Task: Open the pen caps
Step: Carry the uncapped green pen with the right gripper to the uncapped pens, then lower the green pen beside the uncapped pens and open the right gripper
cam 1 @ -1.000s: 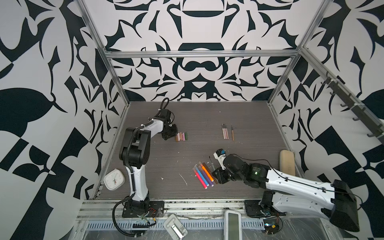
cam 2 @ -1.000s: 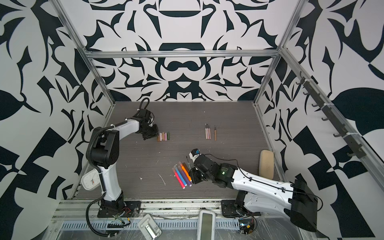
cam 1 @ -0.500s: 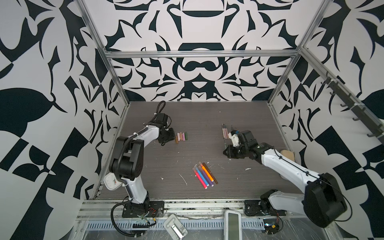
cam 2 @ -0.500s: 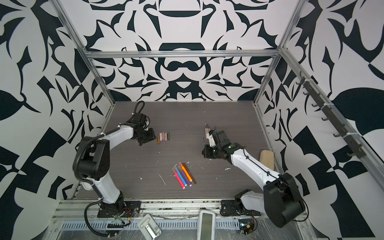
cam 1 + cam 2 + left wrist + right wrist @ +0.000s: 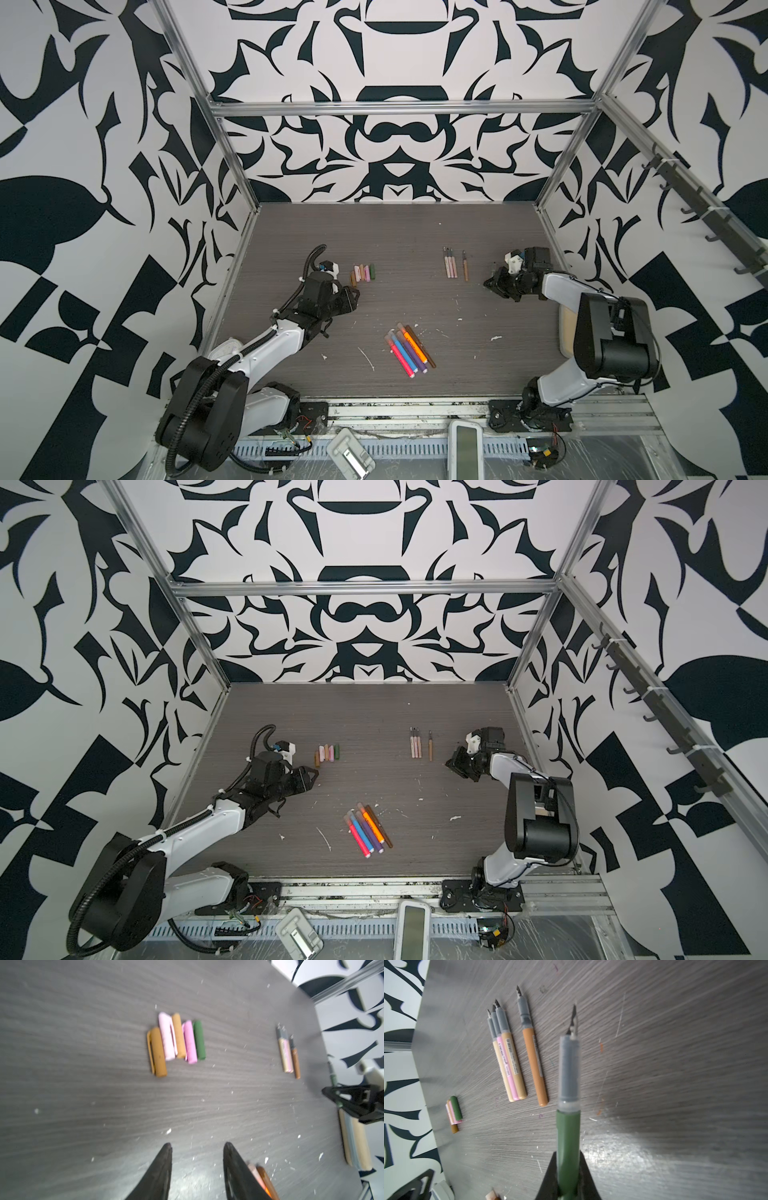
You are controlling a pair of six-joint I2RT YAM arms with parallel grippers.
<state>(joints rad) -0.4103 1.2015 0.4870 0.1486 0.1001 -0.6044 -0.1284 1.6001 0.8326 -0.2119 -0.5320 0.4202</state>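
Several pen caps in brown, pink, tan and dark green lie side by side at the back left. My left gripper hovers just in front of them, open and empty. Thin uncapped pens lie at the back right. My right gripper is to their right, shut on an uncapped green pen with its nib showing. Capped thick pens lie front centre.
A tan block lies along the right wall by the right arm. White flecks are scattered over the dark wood-grain table. Patterned walls and metal rails enclose the table on three sides.
My right gripper has carried the green pen from beside the thick pens up to the back right. My left gripper has drawn back from the caps and opened.
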